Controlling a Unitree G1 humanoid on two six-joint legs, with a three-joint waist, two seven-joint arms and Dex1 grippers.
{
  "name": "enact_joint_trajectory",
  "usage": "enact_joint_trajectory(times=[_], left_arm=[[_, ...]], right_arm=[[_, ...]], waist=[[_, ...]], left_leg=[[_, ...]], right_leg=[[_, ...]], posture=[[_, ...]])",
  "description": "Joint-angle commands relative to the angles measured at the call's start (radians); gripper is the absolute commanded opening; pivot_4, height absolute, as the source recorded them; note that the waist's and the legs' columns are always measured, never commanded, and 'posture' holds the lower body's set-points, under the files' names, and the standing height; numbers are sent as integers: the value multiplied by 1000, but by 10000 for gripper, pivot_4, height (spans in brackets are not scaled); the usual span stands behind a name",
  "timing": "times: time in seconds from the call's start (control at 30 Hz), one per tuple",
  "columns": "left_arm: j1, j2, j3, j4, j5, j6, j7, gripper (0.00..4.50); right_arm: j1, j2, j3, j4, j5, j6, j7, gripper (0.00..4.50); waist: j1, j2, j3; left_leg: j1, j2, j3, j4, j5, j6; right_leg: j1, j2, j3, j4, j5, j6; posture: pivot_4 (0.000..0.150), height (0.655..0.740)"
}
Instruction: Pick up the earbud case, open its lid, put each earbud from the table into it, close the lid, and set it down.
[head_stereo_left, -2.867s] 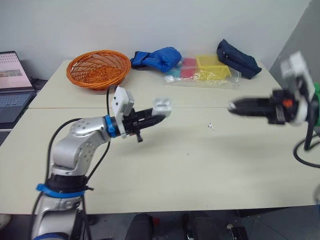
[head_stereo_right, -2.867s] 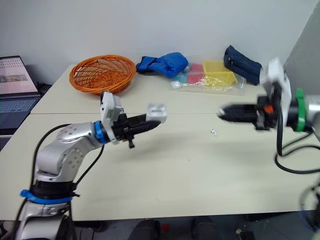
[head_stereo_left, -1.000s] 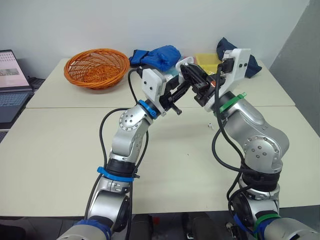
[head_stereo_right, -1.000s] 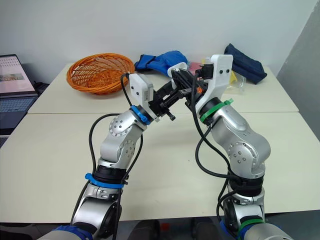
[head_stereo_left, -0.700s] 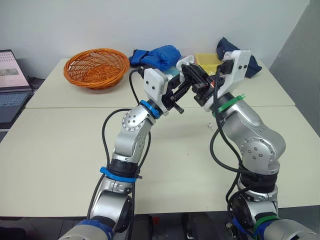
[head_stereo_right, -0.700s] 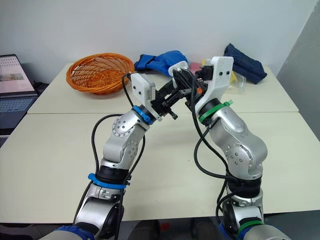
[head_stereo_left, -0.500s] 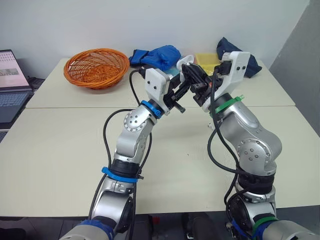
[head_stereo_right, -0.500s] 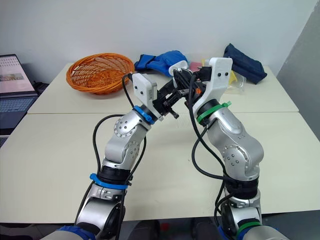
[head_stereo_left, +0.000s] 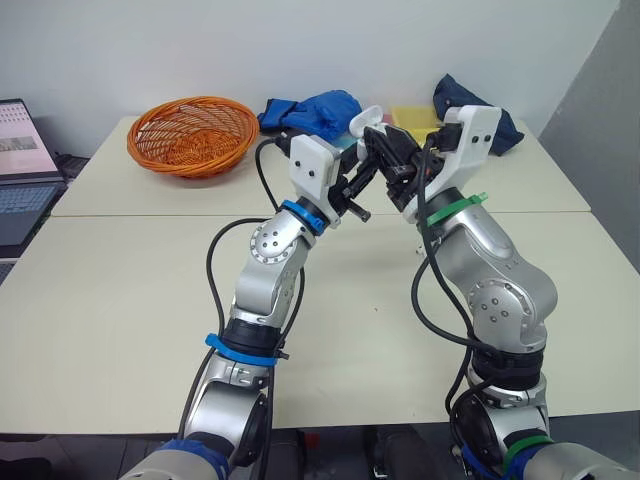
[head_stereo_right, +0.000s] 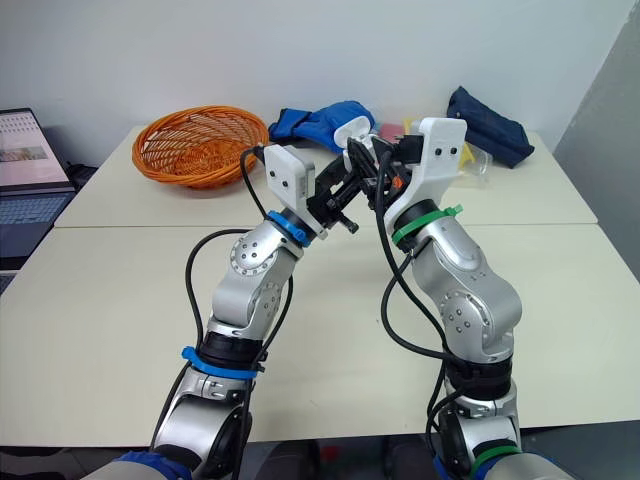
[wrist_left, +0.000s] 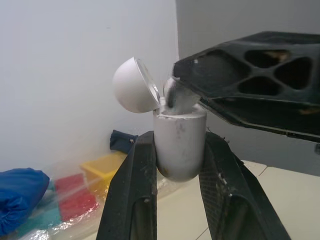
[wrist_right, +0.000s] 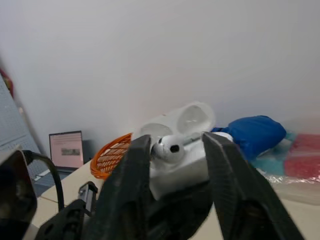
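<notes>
My left gripper (wrist_left: 179, 136) is raised above the table's middle and shut on the white earbud case (wrist_left: 180, 145). The case stands upright with its lid (wrist_left: 134, 92) flipped open. My right gripper (wrist_right: 176, 142) meets it from the opposite side and is opening around a white earbud (wrist_right: 167, 147). The earbud (wrist_left: 174, 95) sits right at the case's open mouth; whether it is seated inside I cannot tell. From the head, the open case (head_stereo_right: 352, 130) shows as a white shape where both grippers come together.
At the back of the table are an orange wicker basket (head_stereo_left: 193, 135), a blue cloth (head_stereo_left: 315, 110), a clear bag with coloured boxes (head_stereo_right: 440, 135) and a dark blue pouch (head_stereo_right: 490, 122). A laptop (head_stereo_left: 20, 170) stands off the table's left edge.
The arms were spread apart over the table; the left has risen and both have come together. In the last second the right gripper has edged closer onto the open case.
</notes>
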Motion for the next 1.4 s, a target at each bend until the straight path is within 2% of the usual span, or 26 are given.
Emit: enact_joint_trajectory(times=[0.03,0.13,0.17,0.3,0.43,0.57,0.7,0.8,0.83,0.93,1.17,1.4], left_arm=[[-42,-8,6,-52,-9,-37,-1,7516],[-40,-9,2,-56,-13,-34,-3,7516],[-37,-10,-1,-58,-15,-32,-3,7516],[-29,-8,1,-66,-33,-4,-11,7516],[-14,20,12,-68,-59,21,-39,7516],[-10,81,33,-44,-107,64,-113,7516],[-2,137,39,-29,-130,72,-192,7516],[37,220,70,-52,-174,106,-283,7516],[53,243,74,-65,-183,111,-308,7516],[80,276,75,-86,-196,119,-332,7516],[187,310,91,-221,-216,173,-321,7516],[234,323,86,-287,-217,198,-310,7516]], right_arm=[[0,-2,-7,-4,-4,-14,5,32166],[-1,-6,-4,-3,-11,-18,13,42736],[-2,-9,-3,-4,-15,-22,19,44467],[-9,-40,-24,-44,25,-32,83,44467],[-19,-140,-94,-111,151,37,169,44467],[-59,-335,-215,-122,347,161,268,44467],[-105,-474,-267,-43,444,230,313,44467],[-23,-750,-98,124,259,241,513,44467],[-5,-796,-51,174,231,230,569,44467],[-6,-827,49,291,146,200,621,44467],[-135,-623,231,771,-116,46,642,44467],[-206,-569,262,992,-260,-40,691,44467]], waist=[[0,0,0],[0,0,0],[0,0,0],[0,0,0],[0,0,0],[0,0,0],[-1,1,0],[0,0,0],[0,0,0],[-3,0,0],[-6,0,0],[5,1,1]], left_leg=[[0,0,0,0,0,0],[0,0,0,0,0,0],[0,0,0,0,0,0],[0,0,0,-1,0,0],[-1,0,0,-1,0,0],[-2,0,0,-3,0,0],[-2,0,1,-4,0,0],[-2,0,0,-5,0,1],[0,0,1,-7,0,1],[-1,0,3,-7,0,1],[0,0,3,-8,0,1],[-4,-1,3,-8,0,0]], right_leg=[[0,0,0,0,0,0],[0,0,0,-1,0,0],[0,0,0,-1,0,0],[0,0,0,-1,0,0],[0,0,0,-4,0,0],[1,0,-1,-8,1,2],[1,0,0,-10,1,2],[1,0,0,-11,1,1],[2,0,0,-12,1,1],[1,-1,1,-13,1,1],[1,0,1,-12,1,2],[-1,-1,1,-13,2,2]], posture=[[1500,7400],[1500,7400],[1500,7400],[1500,7400],[1500,7400],[1500,7400],[1500,7400],[1500,7400],[1500,7400],[1500,7400],[1500,7400],[1500,7400]])
